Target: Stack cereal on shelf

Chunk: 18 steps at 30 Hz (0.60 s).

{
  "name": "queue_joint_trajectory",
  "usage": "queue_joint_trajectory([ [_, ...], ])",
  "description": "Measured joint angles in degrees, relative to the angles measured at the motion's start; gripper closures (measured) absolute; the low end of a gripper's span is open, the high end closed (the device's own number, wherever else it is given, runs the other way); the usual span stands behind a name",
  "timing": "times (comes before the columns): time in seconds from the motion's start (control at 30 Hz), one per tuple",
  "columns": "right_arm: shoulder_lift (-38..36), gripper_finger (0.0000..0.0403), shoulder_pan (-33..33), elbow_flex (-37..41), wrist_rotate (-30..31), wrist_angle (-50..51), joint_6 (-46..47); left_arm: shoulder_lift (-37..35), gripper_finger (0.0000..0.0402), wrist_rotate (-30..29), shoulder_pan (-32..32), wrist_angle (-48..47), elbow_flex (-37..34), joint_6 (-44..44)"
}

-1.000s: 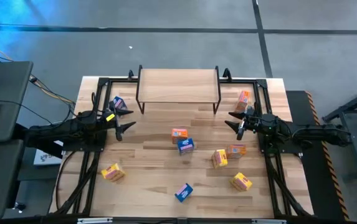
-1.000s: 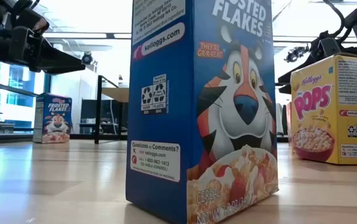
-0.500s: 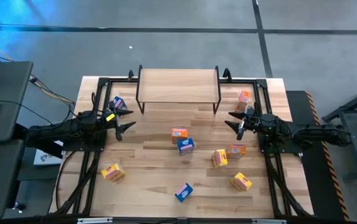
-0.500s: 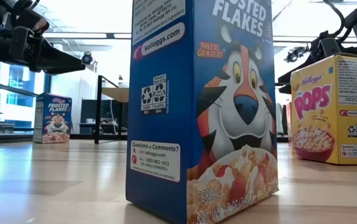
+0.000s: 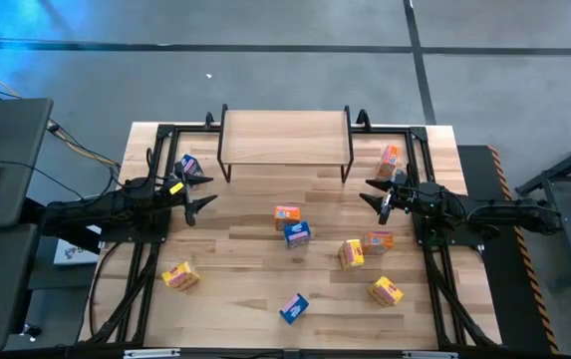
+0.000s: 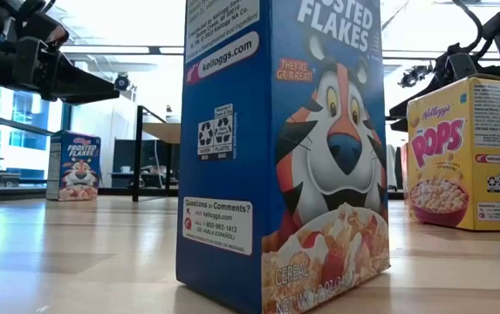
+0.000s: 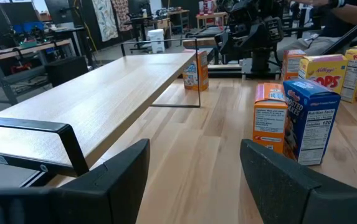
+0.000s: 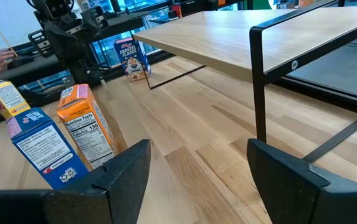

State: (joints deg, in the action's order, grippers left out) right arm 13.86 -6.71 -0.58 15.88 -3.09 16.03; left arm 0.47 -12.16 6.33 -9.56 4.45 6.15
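The shelf [image 5: 285, 138], a light wood plank on thin black legs, stands at the table's far edge with nothing on it. Nine small cereal boxes are scattered on the tabletop: an orange one [image 5: 286, 213] and a blue one [image 5: 297, 233] stand together at the centre, another blue one [image 5: 189, 166] near the shelf's left leg, another orange one [image 5: 390, 158] near its right leg. My left gripper [image 5: 197, 192] hovers open at the table's left, pointing right. My right gripper [image 5: 373, 192] hovers open at the right, pointing left. Neither touches a box.
More boxes stand toward the near side: yellow [image 5: 351, 253], orange [image 5: 378, 240], yellow [image 5: 386, 291], blue [image 5: 293, 308], yellow [image 5: 179, 276]. The blue near box [image 6: 280, 148] fills the low view. Black arm frames run along both table sides. Bare wood lies between the centre boxes and the shelf.
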Motion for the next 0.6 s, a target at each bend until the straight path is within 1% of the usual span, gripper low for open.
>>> queue_joint_trajectory([
  [0.6,0.0,0.0143,0.0,0.0,0.7,0.0,0.4,0.0,0.0161,0.0,0.0,0.0,0.0,0.0],
])
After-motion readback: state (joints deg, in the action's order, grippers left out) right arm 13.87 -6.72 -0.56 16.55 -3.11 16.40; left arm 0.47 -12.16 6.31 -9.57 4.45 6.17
